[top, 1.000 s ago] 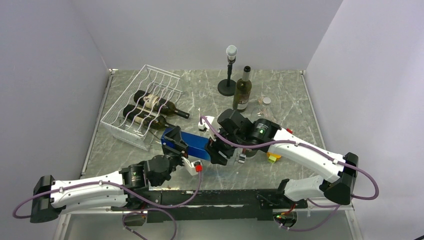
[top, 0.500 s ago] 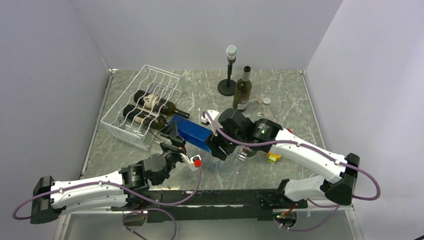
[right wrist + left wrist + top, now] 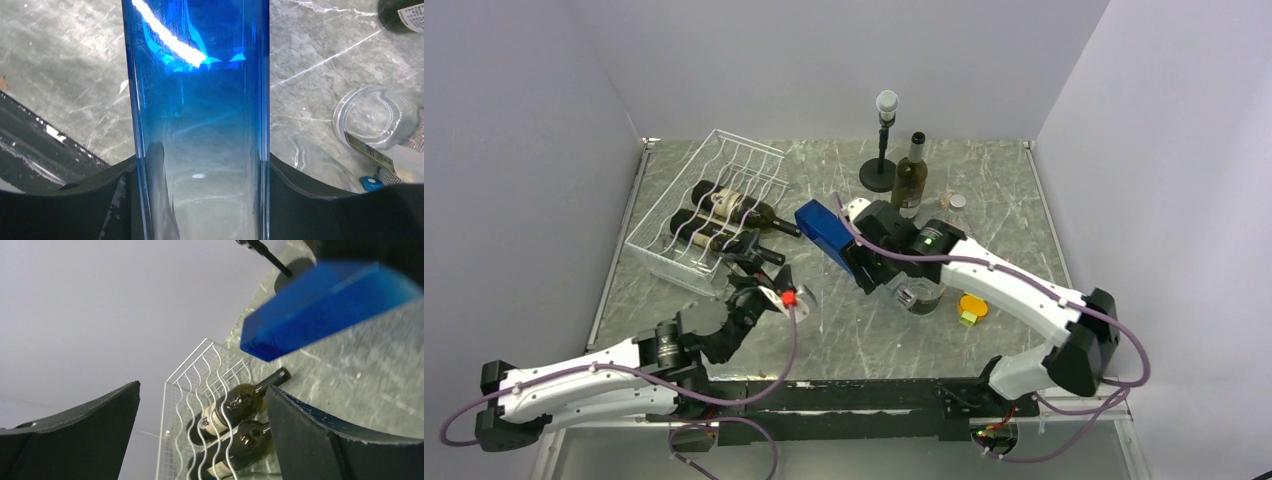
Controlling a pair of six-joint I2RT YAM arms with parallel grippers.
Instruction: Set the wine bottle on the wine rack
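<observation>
At the upper left of the top view the wine rack point(image 3: 686, 252) lies close along the table's point(image 3: 864, 340) left edge. Two dark bottles point(image 3: 736, 206) rest side by side in its nearer troughs, necks pointing right, and the troughs behind them are bare wire. My left gripper point(image 3: 759, 256) hovers just off the rack's near right corner. Its jaws are spread with nothing between them, and through them my left wrist camera sees the rack and both bottles. Right of that, at frame centre, my right gripper point(image 3: 200, 165) pinches the blue bottle point(image 3: 822, 230) by one end. It is off the table and tilted, its free end reaching up and left toward the necks but apart from them. Bare marble fills the lower middle. Behind stand one black post with a white top point(image 3: 883, 140) and one upright green bottle point(image 3: 909, 182), near each other. Under my right arm is one clear glass point(image 3: 919, 299). Further right are one yellow piece point(image 3: 972, 303) and one small cap point(image 3: 958, 201). That makes four bottles and one rack.
</observation>
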